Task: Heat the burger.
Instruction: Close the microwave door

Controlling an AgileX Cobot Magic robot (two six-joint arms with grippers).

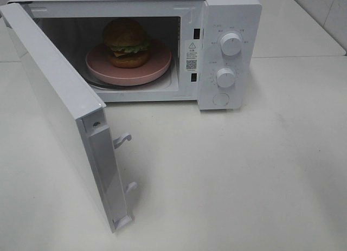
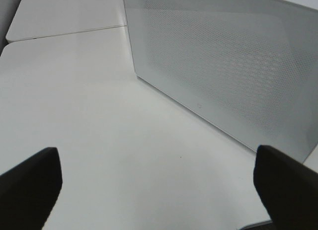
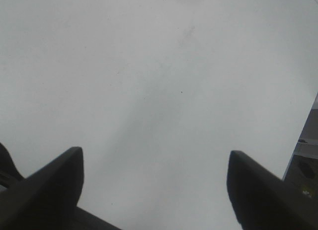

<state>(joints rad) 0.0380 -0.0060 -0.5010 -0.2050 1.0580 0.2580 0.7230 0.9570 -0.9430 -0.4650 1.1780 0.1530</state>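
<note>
The burger (image 1: 127, 42) already sits inside the microwave (image 1: 230, 12), on a pink plate (image 1: 158, 66) that rests on the oven floor. The microwave stands toward the far edge of the surface (image 1: 244, 175), left of its middle. So the loading step looks done.

What is left, judging from this, is the closing and the starting. The door (image 1: 54, 115) stands swung wide open toward the near-left corner, with its two latch hooks bare on the free edge. It must be pushed shut before either the upper knob (image 1: 231, 44) or the lower knob (image 1: 225, 77) on the control panel is turned to set power and time.

Neither arm shows in the high view. The left pincer (image 2: 156, 163) has its fingers wide apart and holds nothing; its camera looks across bare surface at the door's perforated outer face (image 2: 223, 61), near but not touching. The right pincer (image 3: 155, 160) is also spread apart and empty, over plain surface.
</note>
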